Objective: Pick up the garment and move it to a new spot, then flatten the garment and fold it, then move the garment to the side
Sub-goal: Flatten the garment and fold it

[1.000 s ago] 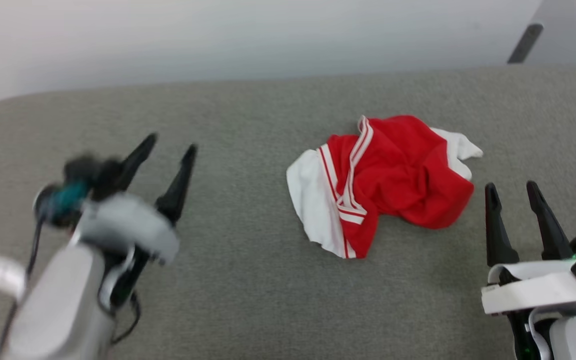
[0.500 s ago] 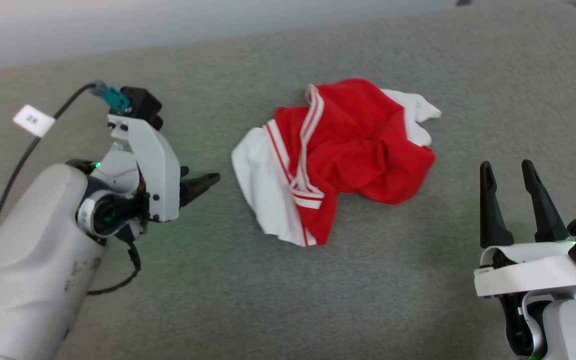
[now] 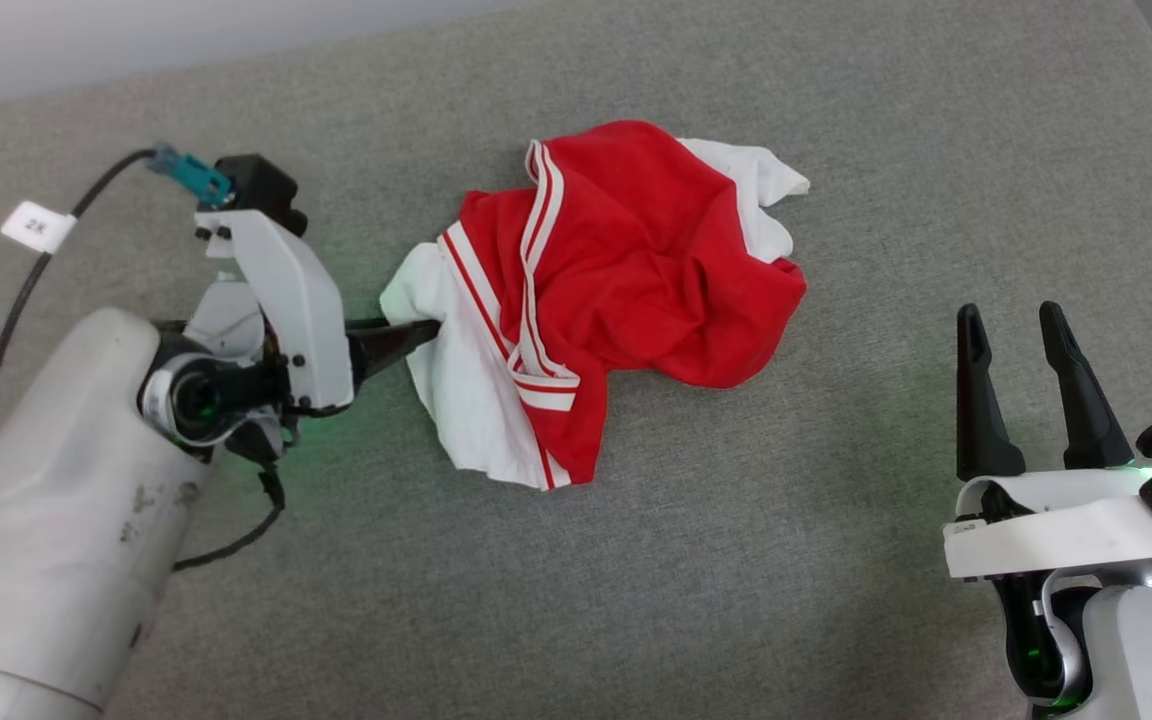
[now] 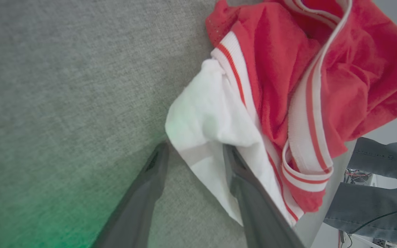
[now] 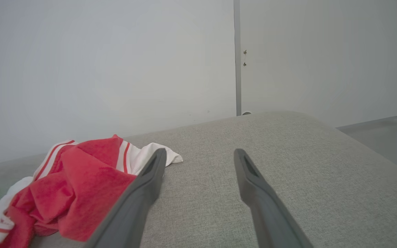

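- The soft, bright red cloth garment with white panels and striped bands (image 3: 626,290) lies crumpled on the grey fabric surface (image 3: 736,580).
- The left gripper (image 4: 195,148) has its dark fingers apart, astride the white edge.
- I would close only once the cloth sits deep between them, then lift slowly.
- The right gripper (image 3: 1011,330) stands apart from the garment, with its fingers spread.

Head view. A small white tag (image 3: 36,226) is fixed on the black cable (image 3: 6,325) that leads to the wrist behind the left hand (image 3: 426,332). It carries the dark printed characters "2R". The print is small, but it can be read.
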Motion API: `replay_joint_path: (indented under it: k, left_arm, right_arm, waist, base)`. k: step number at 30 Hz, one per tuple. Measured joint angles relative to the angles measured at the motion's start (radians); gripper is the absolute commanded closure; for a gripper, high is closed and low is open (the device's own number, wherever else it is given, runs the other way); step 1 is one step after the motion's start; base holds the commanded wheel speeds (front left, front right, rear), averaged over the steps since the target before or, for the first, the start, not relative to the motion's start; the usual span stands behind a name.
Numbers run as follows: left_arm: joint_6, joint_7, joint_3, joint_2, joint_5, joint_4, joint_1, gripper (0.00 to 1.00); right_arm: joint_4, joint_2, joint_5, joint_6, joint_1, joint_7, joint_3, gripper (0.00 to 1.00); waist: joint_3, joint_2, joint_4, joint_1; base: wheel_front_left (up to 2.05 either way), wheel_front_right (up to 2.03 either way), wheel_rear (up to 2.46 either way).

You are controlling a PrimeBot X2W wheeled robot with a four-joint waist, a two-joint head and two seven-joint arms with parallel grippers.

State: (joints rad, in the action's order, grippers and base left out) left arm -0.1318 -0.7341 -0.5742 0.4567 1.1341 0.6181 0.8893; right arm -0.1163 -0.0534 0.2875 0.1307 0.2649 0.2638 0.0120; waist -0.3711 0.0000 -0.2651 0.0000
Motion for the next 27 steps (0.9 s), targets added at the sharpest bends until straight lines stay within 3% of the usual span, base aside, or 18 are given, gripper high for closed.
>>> replay_joint_path:
  k: [2, 3, 9, 21, 27]
  left_arm:
    - [0.0, -0.003, -0.007, -0.003, 0.023, -0.003, 0.004, 0.96]
    - [0.0, 0.004, -0.01, -0.007, 0.033, 0.001, 0.004, 1.0]
    - [0.0, 0.07, -0.04, 0.009, 0.035, 0.01, 0.011, 1.0]
    - [0.009, 0.154, -0.066, 0.251, -0.073, 0.089, 0.048, 1.0]
    - [0.015, 0.204, -0.067, 0.251, -0.092, 0.104, 0.052, 1.0]
  right_arm:
    - [0.001, 0.0, 0.002, 0.0, 0.0, 0.0, -0.005, 0.0]
    - [0.001, 0.0, 0.002, 0.0, -0.001, 0.0, -0.008, 0.0]
    - [0.001, 0.0, 0.002, 0.0, -0.001, 0.0, -0.013, 0.0]
    - [-0.007, 0.001, -0.003, 0.0, -0.009, 0.0, -0.011, 0.0]
    - [-0.01, 0.001, -0.008, 0.0, -0.01, 0.0, -0.011, 0.0]
  waist:
    - [-0.004, 0.0001, -0.001, 0.0]
    - [-0.004, 0.0, 0.001, 0.0]
    - [0.003, 0.0, 0.031, 0.0]
    - [0.04, 0.0, 0.087, 0.0]
    - [0.045, 0.0, 0.088, 0.0]
  base:
    - [0.0, 0.0, 0.0]
    - [0.0, 0.0, 0.0]
    - [0.0, 0.0, 0.0]
    - [0.0, 0.0, 0.0]
    - [0.0, 0.0, 0.0]
